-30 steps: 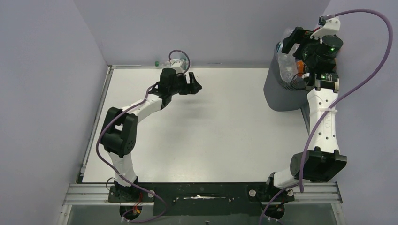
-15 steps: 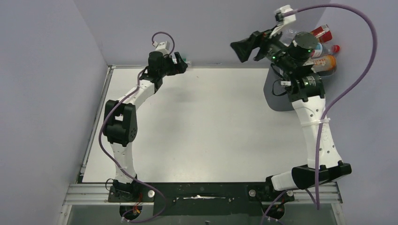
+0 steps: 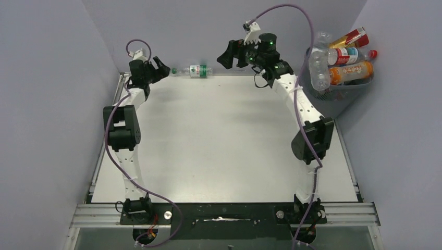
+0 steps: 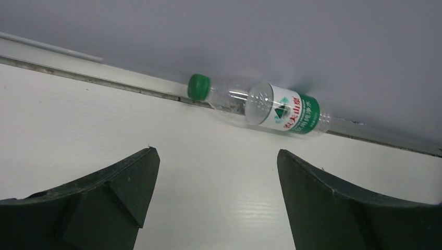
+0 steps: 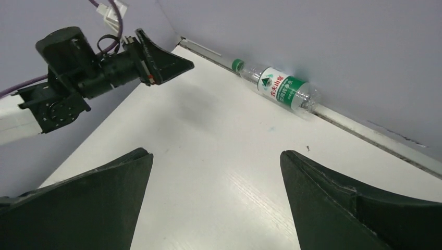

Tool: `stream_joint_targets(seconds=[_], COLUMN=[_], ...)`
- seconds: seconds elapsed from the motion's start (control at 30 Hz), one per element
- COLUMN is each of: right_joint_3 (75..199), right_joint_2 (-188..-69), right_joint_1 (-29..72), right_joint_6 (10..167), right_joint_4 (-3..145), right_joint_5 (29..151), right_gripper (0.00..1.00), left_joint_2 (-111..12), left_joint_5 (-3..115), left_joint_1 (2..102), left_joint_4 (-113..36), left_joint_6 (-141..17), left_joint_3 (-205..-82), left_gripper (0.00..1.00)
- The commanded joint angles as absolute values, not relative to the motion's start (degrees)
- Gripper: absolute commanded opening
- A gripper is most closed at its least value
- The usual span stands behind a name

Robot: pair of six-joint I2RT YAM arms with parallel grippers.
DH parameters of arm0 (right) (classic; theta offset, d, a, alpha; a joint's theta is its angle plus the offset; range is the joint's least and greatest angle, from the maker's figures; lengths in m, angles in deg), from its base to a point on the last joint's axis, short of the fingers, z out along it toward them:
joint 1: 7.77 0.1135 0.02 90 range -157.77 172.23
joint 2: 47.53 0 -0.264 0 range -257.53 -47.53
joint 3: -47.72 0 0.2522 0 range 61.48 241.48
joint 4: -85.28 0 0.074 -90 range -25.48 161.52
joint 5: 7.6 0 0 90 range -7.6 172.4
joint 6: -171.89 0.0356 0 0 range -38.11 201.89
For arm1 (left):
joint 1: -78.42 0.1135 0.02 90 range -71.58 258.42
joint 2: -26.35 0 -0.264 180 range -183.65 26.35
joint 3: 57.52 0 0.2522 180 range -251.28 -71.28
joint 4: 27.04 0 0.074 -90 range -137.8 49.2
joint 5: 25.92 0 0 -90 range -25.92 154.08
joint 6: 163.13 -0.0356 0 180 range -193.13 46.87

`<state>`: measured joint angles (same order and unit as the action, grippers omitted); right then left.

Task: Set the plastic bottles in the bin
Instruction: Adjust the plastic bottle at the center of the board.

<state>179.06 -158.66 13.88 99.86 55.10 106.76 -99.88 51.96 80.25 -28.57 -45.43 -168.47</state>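
One clear bottle (image 4: 260, 107), green cap, green label, left claw (image 4: 216, 156) and right claw (image 5: 216, 154) spread wide, empty

Bottle (image 4: 237, 99), white-green label (image 4: 292, 112): red characters 农夫山泉; smaller print below unreadable. Labels on binned bottles (image 3: 344, 54): illegible.

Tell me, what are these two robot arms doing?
They are clearing plastic bottles into the bin at the far right corner of the table; it is already heaped full. One green-capped bottle lies on its side against the back wall. The left hand and the right hand are both open and empty, pointed at it from either side, neither touching it.
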Motion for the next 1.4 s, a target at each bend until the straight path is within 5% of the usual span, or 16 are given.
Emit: stream_joint_targets(seconds=[0.0, 0.37, 1.37], right_joint_3=[187.6, 198.1, 194.0], right_joint_2=[-170.0, -197.7, -205.1], right_joint_1=[7.8, -0.5, -0.5], right_joint_6=[108.5, 133.8, 134.0], right_joint_4=[64.3, 97.9, 100.5], right_joint_5=[113.4, 128.6, 122.3], right_gripper=[1.00, 0.97, 0.89], left_joint_2=[-106.7, -123.1, -141.2], left_joint_5=[45.7, 41.0, 32.1], left_joint_1=[81.8, 82.1, 78.1], left_joint_4=[-22.3, -15.4, -1.8], left_joint_6=[-44.0, -45.0, -37.5], left_joint_3=[-178.1, -192.7, -211.1], left_gripper=[0.85, 0.86, 0.85])
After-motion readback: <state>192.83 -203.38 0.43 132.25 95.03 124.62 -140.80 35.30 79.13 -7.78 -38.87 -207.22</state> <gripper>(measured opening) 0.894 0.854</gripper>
